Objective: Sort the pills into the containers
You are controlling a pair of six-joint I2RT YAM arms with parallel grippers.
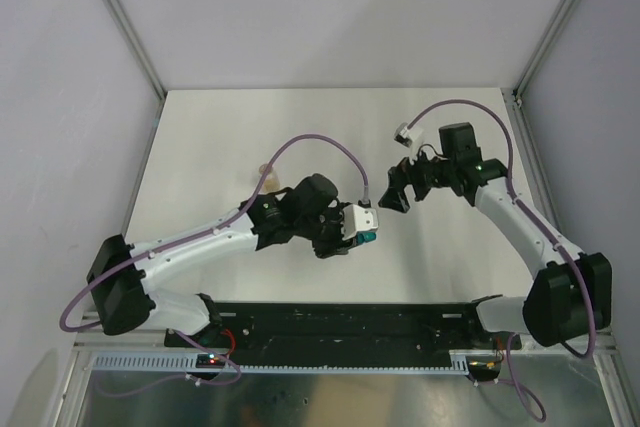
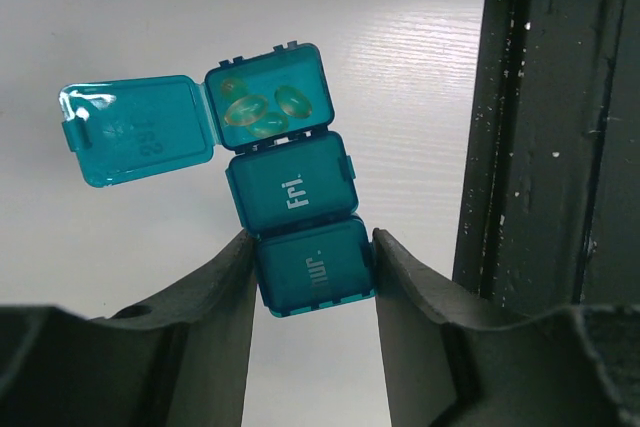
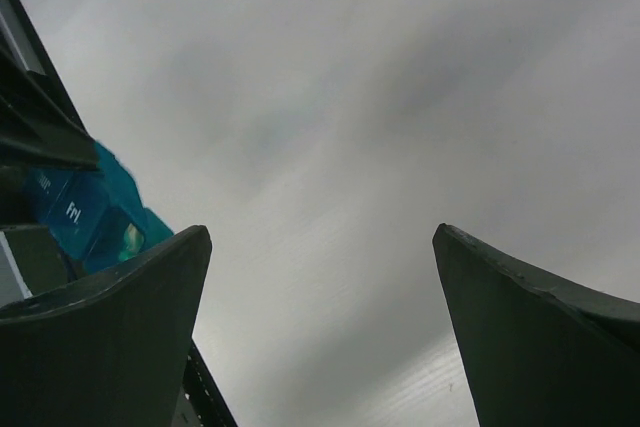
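The containers [image 2: 300, 192] are a teal strip of three joined compartments. My left gripper [image 2: 315, 272] is shut on the nearest compartment, one finger on each side. The middle compartment reads "Fri" and its lid is down. The far compartment's lid [image 2: 140, 132] is swung open to the left, and several pale yellow-green pills [image 2: 262, 107] lie inside. From above, the containers [image 1: 368, 237] show as a teal tip at the left gripper [image 1: 355, 231], held over the table's near middle. My right gripper [image 1: 392, 197] hovers just up and right of them, open and holding nothing. In the right wrist view the gripper [image 3: 320, 247] is open, with the containers [image 3: 90, 212] at the left edge.
A small tan object [image 1: 265, 169] peeks out beside the left arm's cable; what it is I cannot tell. A black rail [image 1: 340, 322] runs along the table's [image 1: 300, 127] near edge and shows again as the rail [image 2: 540, 147] just right of the containers. Grey walls enclose three sides.
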